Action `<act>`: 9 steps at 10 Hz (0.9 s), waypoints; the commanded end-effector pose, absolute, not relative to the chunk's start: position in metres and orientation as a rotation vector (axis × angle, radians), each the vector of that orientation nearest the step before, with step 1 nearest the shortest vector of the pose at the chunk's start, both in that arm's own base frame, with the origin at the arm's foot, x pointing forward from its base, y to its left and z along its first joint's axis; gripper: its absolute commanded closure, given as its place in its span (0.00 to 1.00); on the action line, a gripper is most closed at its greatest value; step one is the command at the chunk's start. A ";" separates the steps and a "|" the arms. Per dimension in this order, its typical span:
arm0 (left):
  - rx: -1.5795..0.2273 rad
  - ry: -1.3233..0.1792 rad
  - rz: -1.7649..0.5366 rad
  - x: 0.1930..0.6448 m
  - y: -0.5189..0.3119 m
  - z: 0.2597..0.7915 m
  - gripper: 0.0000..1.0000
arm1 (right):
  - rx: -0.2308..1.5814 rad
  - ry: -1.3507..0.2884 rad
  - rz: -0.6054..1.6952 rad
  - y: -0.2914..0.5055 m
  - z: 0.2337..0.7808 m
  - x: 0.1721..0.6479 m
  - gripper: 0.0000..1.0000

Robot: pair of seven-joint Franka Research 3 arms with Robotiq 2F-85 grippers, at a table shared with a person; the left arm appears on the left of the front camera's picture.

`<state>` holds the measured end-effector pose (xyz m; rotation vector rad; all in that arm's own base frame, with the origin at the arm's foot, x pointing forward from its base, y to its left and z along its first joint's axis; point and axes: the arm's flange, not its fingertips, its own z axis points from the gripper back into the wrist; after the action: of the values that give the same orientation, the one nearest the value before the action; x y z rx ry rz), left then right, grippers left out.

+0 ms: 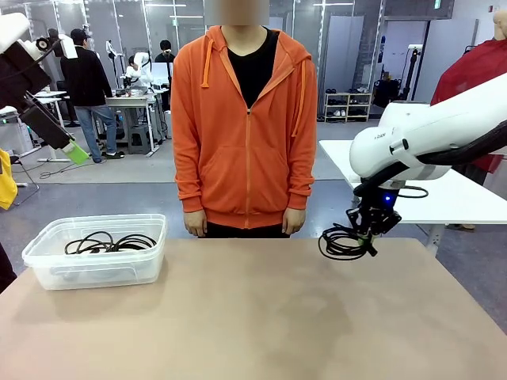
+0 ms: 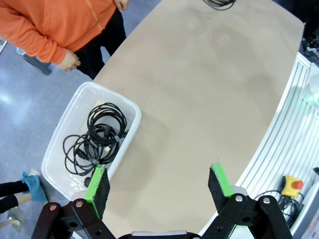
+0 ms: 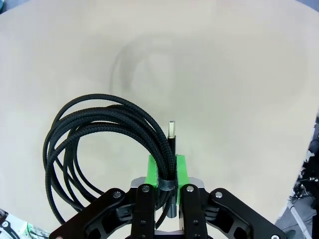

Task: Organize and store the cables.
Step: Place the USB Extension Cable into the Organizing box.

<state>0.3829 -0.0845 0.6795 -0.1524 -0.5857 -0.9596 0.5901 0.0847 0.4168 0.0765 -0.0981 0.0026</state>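
1. The worktop lies nearest, tan and broad.
2. A clear bin at its left end holds coiled black cables.
3. The left end effector hangs above, fingers spread wide, gripping nothing.
4. The right end effector is clamped on a braided cable coil, lifted over the worktop's far right.

Black braided cable coil between green-padded fingers; black cables in a clear bin; tan desk; orange hoodie.

Likely a robotics lab; people at distant workbenches; shelving; polished concrete floor.
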 end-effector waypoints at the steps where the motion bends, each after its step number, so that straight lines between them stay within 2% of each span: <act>1: -0.137 -0.579 -0.944 0.382 -0.085 0.680 0.00 | 0.086 -0.134 -0.018 0.114 0.411 0.569 0.91; 7: -0.137 -0.579 -0.944 0.382 -0.085 0.680 0.00 | 0.226 -0.113 0.024 0.229 0.371 0.551 0.91; 9: -0.137 -0.579 -0.944 0.382 -0.085 0.680 0.00 | 0.241 -0.129 -0.045 0.262 0.358 0.546 0.91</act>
<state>0.3828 -0.0849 0.6796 -0.1519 -0.5857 -0.9601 0.5413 0.2502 0.3605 0.2246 -0.0986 0.0368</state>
